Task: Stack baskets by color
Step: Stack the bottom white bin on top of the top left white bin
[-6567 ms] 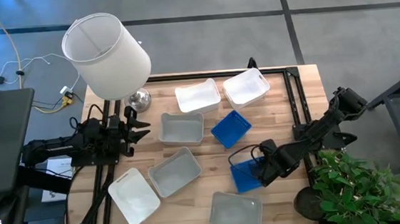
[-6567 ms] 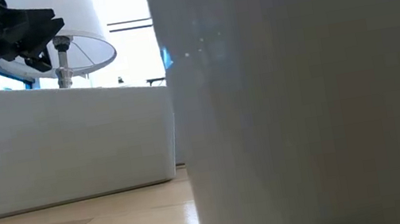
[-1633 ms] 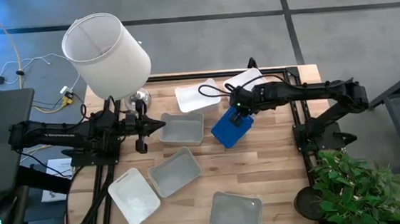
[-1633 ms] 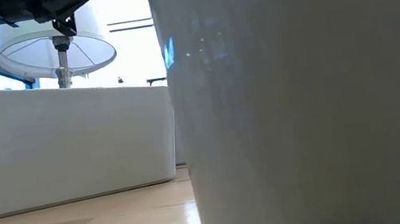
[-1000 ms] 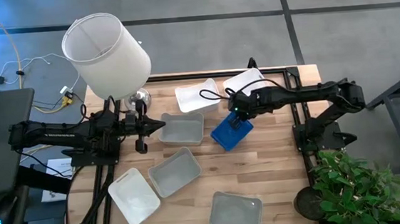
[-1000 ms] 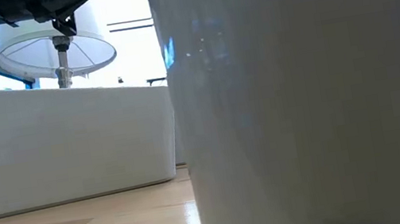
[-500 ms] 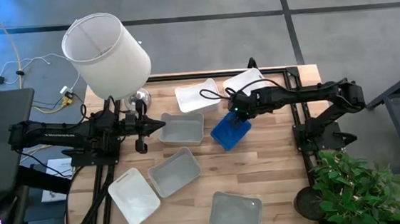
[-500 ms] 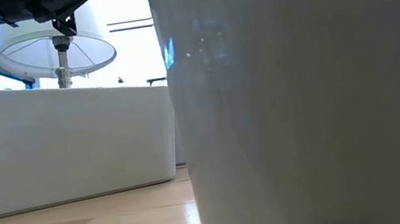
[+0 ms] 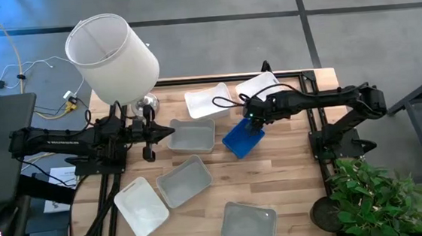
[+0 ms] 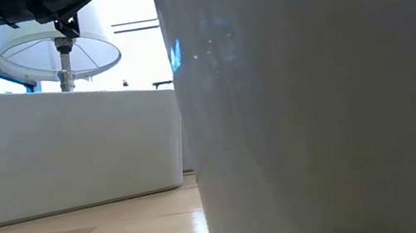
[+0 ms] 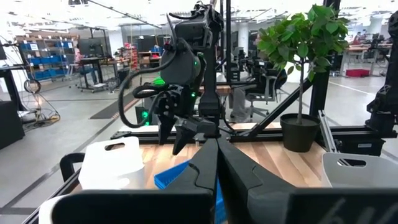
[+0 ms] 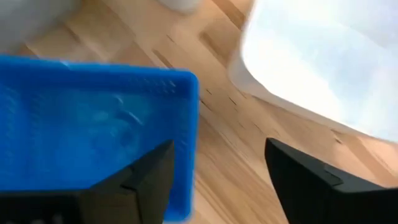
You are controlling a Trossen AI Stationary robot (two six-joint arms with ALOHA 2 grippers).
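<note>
Wooden slatted table (image 9: 291, 179) carries everything. Large white cylindrical lampshade (image 9: 112, 58) on a chrome lamp base (image 9: 147, 105) stands at 10 o'clock on the table.

Pale grey solid-sided plastic baskets: one (image 9: 192, 135) just left of table centre, one (image 9: 183, 182) at 7 o'clock of centre, one (image 9: 247, 225) at the 6 o'clock edge. White plastic baskets: one (image 9: 140, 206) at 8 o'clock near the edge, one (image 9: 207, 101) at 12 o'clock, another (image 9: 257, 85) at 1 o'clock, partly under the right arm.

Blue mesh plastic basket stack (image 9: 241, 138) sits on the wood just right of centre, tilted diagonal; how many are nested cannot be told.

Right gripper (image 9: 251, 118) hangs over the blue stack's 12 o'clock rim, jaws spread, one finger (image 12: 140, 180) inside the blue wall, nothing clamped. Left gripper (image 9: 149, 136) hovers at 9 o'clock of centre, beside the grey basket, fingers (image 11: 214, 165) pressed together, empty.
</note>
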